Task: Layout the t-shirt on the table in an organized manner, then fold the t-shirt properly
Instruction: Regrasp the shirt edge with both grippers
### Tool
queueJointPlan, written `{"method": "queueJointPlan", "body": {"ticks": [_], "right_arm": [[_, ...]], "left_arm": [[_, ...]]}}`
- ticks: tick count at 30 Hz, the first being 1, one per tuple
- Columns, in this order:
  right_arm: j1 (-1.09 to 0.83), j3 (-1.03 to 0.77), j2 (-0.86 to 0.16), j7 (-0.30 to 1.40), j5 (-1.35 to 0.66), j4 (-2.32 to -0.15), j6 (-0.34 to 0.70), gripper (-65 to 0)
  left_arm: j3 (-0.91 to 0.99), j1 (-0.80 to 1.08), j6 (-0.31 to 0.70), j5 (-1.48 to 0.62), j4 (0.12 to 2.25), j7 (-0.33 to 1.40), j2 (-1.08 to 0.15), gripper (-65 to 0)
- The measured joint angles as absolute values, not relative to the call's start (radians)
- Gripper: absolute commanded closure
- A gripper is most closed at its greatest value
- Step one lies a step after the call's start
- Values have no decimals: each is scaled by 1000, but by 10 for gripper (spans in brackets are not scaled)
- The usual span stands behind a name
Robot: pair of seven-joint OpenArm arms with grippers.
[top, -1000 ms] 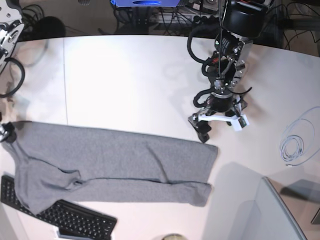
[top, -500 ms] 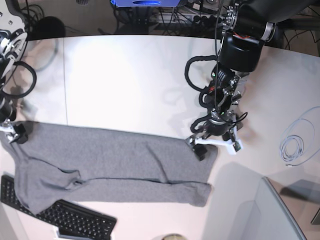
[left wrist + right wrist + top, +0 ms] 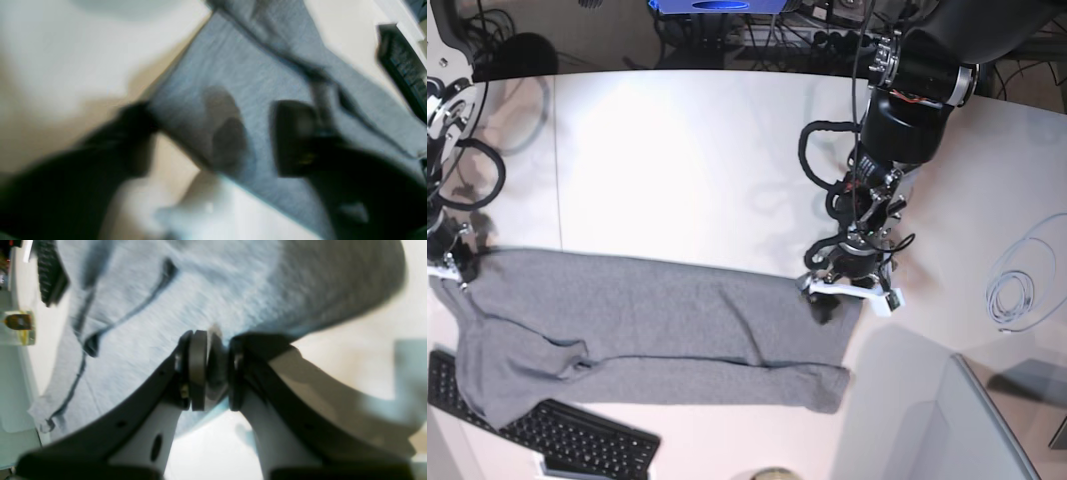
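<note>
Grey t-shirt (image 3: 647,325) lay half-folded on table (image 3: 677,160) | right gripper (image 3: 208,373) clamped on hem to pull | left gripper (image 3: 847,290) straddled corner, jaws apart

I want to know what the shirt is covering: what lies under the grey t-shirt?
The t-shirt lies mostly on the white table. Its lower left end drapes over the black keyboard, hiding part of it. Anything else beneath the cloth is covered.
</note>
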State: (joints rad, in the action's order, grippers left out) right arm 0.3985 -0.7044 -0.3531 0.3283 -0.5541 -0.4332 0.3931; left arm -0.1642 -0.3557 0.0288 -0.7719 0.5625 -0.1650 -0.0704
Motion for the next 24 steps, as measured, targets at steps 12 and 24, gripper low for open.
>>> {"method": "queueJointPlan", "body": {"ticks": [12,24], "right_arm": [[273,-711,-399,610,-556,-678,401,0],[-49,-801,-240,1055,-616,-1607,406,0]], "left_arm": [[-165,-122,-19,-786,939,-6,-125,0],[1,239,-227,-790,1714,53,-255,0]]}}
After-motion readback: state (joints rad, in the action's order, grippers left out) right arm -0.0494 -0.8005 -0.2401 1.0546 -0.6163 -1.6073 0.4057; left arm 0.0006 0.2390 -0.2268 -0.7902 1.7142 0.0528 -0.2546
